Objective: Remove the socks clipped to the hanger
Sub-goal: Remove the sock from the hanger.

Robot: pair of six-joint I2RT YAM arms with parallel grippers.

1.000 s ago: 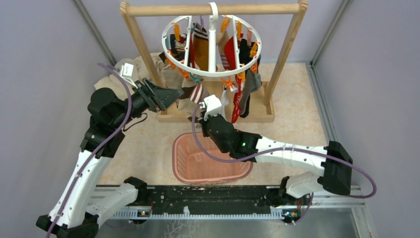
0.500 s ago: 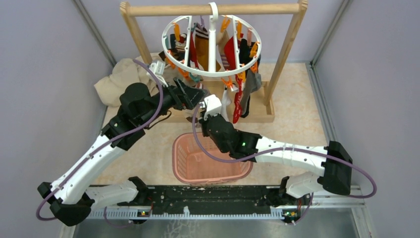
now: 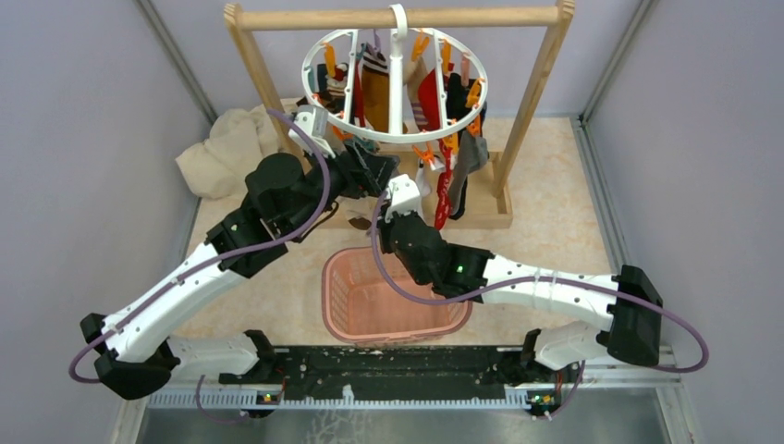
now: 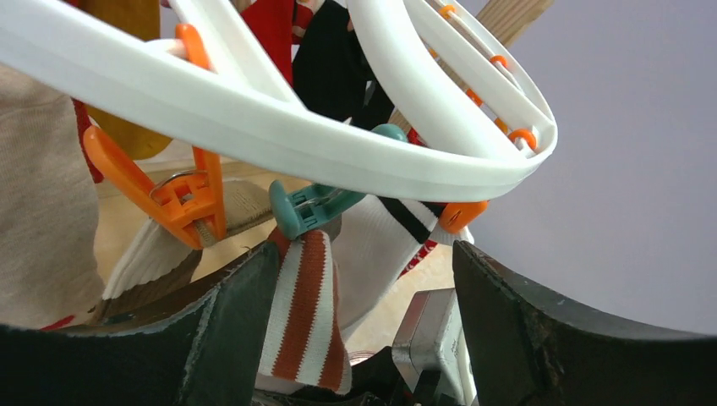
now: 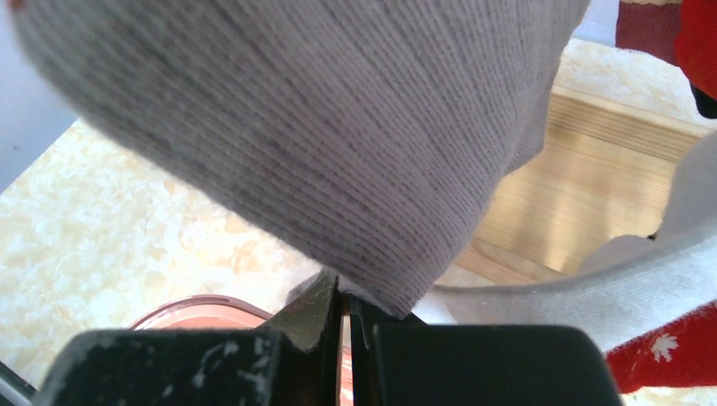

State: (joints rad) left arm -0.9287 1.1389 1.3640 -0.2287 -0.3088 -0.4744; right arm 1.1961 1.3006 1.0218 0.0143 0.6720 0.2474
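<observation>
From above, the hanger hung by its hook from a wooden rail at the back of the tabletop. Socks were clipped all round its ring: red, black, mustard and grey ones. The left claw was up at the ring's near-left edge, just under the rim. The right claw sat just beside it, below the ring's front. A pink basket stood near the arm bases, in front of the rail's foot. A heap of beige cloth lay to the left of the frame.

In the left wrist view, the ring curved overhead, close to the lens. A teal clip under it held a striped sock (white with rust-orange bands). The left claw stood wide open, and the sock hung between its fingers, nearer the left one. I could not tell whether that finger touched the fabric. An orange clip to the left held a pale sock. A white sock with black bands hung behind the striped one.

In the right wrist view, a grey sock filled most of the picture. The right claw was closed tight, with the sock's lower edge pinched between the fingers. The basket's rim showed just to the left of the fingers, lower down. A red sock with a white snowflake hung at the lower right. The frame's wooden base lay behind.
</observation>
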